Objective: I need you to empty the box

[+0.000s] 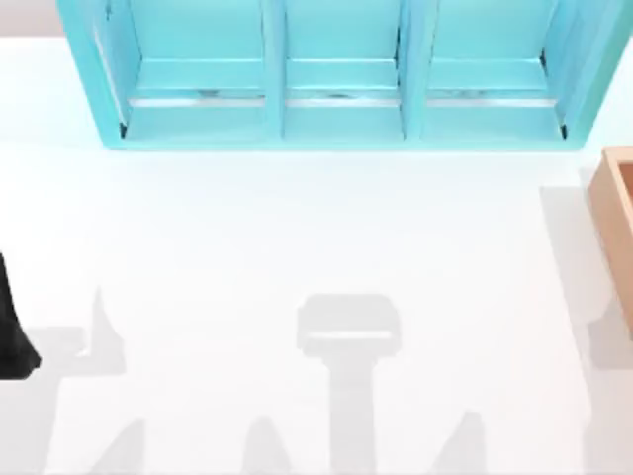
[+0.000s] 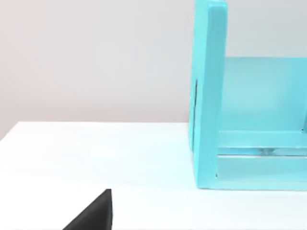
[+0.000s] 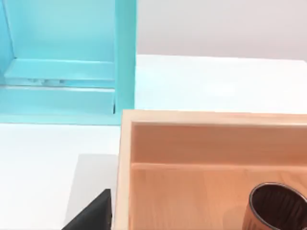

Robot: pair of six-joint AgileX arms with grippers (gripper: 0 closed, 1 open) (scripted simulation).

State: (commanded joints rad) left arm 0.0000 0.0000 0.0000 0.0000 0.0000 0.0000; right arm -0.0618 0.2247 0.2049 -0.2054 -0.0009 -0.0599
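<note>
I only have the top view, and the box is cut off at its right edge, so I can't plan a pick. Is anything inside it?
Observer: Yes. The right wrist view looks down into the box, and a dark brown round item sits on its floor, partly cut off by the picture's edge.
Operator: Is anything else in there with it?
Observer: The rest of the floor that this view shows is bare. The box runs on past the picture's edge, so I cannot tell about that part.
</note>
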